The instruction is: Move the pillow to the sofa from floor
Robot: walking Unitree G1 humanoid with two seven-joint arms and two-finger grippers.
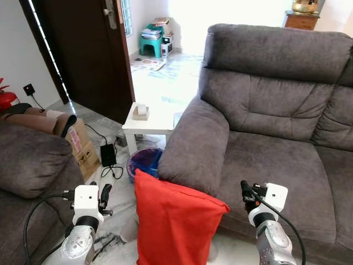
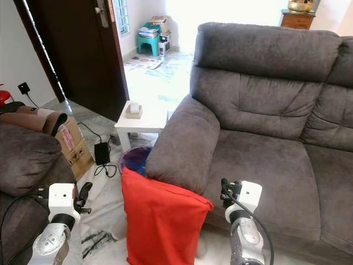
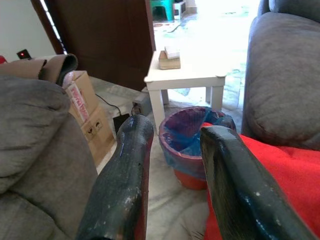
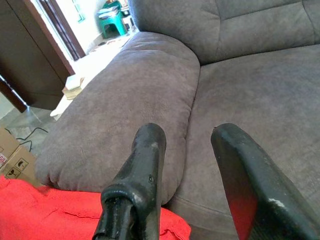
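Left eye view: a red pillow stands upright on the floor, leaning against the front of the grey sofa armrest, between the two raised arms. Left gripper hovers just left of the pillow, fingers spread and holding nothing. Right gripper hovers at the sofa's front edge, right of the pillow, fingers likewise spread and empty. Behind the pillow sit a lined bin and a white side table.

Left gripper and right gripper raised forward, fingers parted, empty
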